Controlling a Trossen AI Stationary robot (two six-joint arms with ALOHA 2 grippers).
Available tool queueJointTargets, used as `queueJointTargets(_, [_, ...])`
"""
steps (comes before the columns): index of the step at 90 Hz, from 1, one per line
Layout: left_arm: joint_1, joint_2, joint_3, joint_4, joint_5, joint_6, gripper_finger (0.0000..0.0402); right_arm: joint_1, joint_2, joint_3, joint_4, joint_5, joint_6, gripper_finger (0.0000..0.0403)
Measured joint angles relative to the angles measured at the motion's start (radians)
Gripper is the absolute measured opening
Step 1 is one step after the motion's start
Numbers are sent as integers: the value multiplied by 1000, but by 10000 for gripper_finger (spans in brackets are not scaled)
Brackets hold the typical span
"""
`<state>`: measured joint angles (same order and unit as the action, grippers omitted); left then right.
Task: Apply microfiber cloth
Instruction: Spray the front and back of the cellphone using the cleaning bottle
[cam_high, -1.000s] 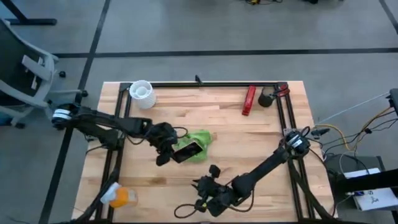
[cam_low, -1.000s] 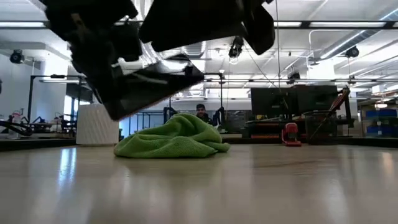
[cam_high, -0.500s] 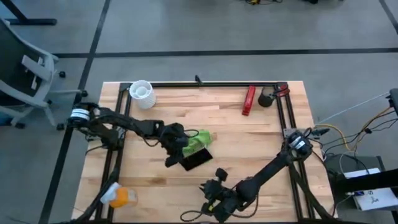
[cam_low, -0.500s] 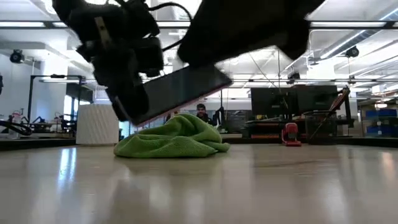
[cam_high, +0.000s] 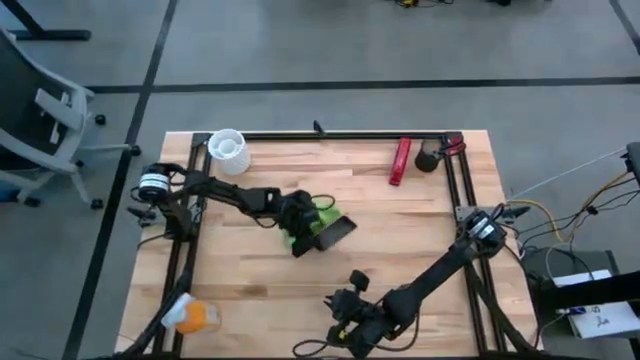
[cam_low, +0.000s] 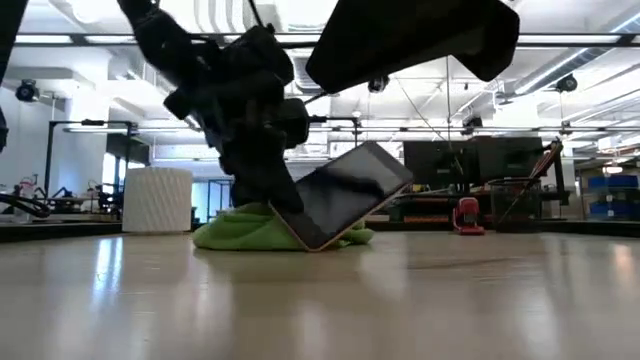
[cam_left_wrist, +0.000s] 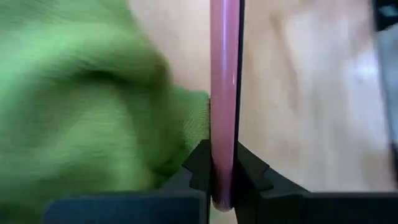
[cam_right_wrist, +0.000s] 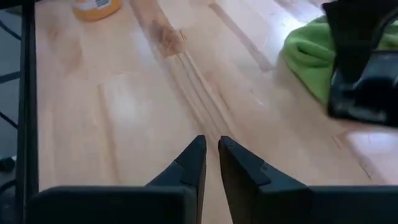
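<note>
Gripping the phone (cam_high: 333, 232) by its edge, the left gripper (cam_high: 297, 238) has its fingers clamped tight on the pink-rimmed slab, as the left wrist view shows, with the rim (cam_left_wrist: 222, 99) pinched between the two dark pads. The microfiber cloth (cam_high: 311, 218) lies bunched on the table (cam_high: 420, 230), and the phone leans tilted against it: in the low view its lower corner (cam_low: 310, 243) sits at the table surface just in front of the green heap (cam_low: 235, 228), screen side facing up and away from the cloth. So phone and cloth are in contact, but only along one side; I judge the wiping itself as barely begun or not yet properly under way, since the glass face does not appear pressed into the fabric. What is left, as I read it, is to turn or drag the phone's face across the cloth.

The right gripper (cam_right_wrist: 208, 163) hovers low over bare wood, well apart from the cloth, its fingers nearly together with only a narrow gap and nothing between them. An orange-and-white spray bottle (cam_high: 190, 316) stands far from the cloth, at the table's near-left corner, untouched.
</note>
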<state>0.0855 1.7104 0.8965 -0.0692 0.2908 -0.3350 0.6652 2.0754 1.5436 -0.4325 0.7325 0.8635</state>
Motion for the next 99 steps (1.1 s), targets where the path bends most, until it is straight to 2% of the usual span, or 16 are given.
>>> queueJointTargets(10, [43, -44, 13, -128, -109, 67, 12, 6, -4, 0, -59, -21, 1, 29])
queueJointTargets(28, [131, -144, 11, -386, -229, 117, 12, 17, -32, -1, -212, -34, 61, 23])
queueJointTargets(37, [157, -196, 1, -448, -234, 96, 12, 23, -33, -2, -240, -32, 58, 25])
queueJointTargets(48, [122, -235, 3, -362, -79, 37, 12, 25, -33, -1, -258, -33, 56, 24])
queueJointTargets(59, [41, -211, -23, -206, 35, -32, 12, 21, -33, -1, -376, -30, 109, 26])
queueJointTargets(73, [-59, -130, -27, -48, 50, -70, 12, 22, -41, -2, -514, 33, 222, 39])
queueJointTargets(84, [-72, -55, -27, 3, 36, -77, 12, 16, -39, -13, -496, 117, 227, 49])
queueJointTargets(99, [-51, 21, -22, 44, 41, -79, 24, -16, -21, -23, -449, 129, 228, 55])
